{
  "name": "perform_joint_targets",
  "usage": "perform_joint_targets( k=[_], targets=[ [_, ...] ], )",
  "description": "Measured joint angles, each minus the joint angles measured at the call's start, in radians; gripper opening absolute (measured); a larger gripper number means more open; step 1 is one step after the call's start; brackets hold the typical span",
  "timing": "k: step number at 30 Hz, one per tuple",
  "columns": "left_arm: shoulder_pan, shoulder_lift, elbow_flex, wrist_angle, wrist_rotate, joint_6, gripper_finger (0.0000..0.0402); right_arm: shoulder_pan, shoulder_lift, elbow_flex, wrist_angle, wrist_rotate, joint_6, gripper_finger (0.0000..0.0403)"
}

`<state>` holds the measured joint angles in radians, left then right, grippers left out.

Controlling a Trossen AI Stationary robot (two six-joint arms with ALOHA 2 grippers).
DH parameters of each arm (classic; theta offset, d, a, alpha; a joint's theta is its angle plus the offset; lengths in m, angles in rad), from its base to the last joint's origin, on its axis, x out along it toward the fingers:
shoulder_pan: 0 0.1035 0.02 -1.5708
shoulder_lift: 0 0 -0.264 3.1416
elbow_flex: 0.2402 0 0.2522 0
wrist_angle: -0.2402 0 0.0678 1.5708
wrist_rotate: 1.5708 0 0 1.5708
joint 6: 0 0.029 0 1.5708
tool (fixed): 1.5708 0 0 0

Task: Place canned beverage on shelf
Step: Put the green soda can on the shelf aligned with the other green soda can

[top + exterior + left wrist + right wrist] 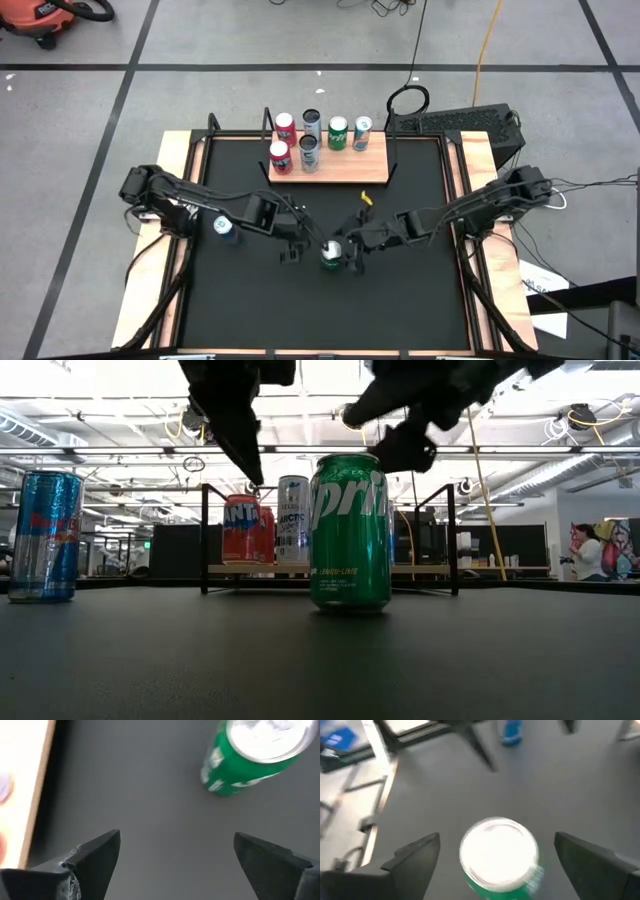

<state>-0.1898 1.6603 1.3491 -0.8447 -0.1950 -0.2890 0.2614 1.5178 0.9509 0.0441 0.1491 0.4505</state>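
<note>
On the black bench (250, 300), the wooden shelf (345, 170) at the far edge carried six cans. The green can (349, 532) stood upright at mid-bench, well short of the shelf. The right pincer (348, 252) hung wide above it; the left pincer (291, 247) hovered wide beside it. A blue can (222, 228) stood to the left.

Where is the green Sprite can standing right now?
In the high view, the green Sprite can stands upright on the black tabletop, near centre, between the left claw and right claw, in front of the shelf.
</note>
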Motion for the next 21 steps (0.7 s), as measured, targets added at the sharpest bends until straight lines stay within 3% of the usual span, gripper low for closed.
perform_joint_targets(
  k=[5,15,21],
  targets=[
    [0.0,-0.01,0.0,-0.086,-0.06,-0.092,0.038,0.005,0.06,0.001,0.049,-0.012,0.006,0.0398],
    [0.001,-0.012,-0.002,-0.146,-0.069,-0.143,0.038,0.017,0.138,0.001,0.053,0.062,-0.009,0.0391],
    [0.008,-0.074,-0.003,-0.144,-0.087,-0.21,0.038,0.011,0.134,0.001,0.057,0.059,0.011,0.0321]
  ],
)
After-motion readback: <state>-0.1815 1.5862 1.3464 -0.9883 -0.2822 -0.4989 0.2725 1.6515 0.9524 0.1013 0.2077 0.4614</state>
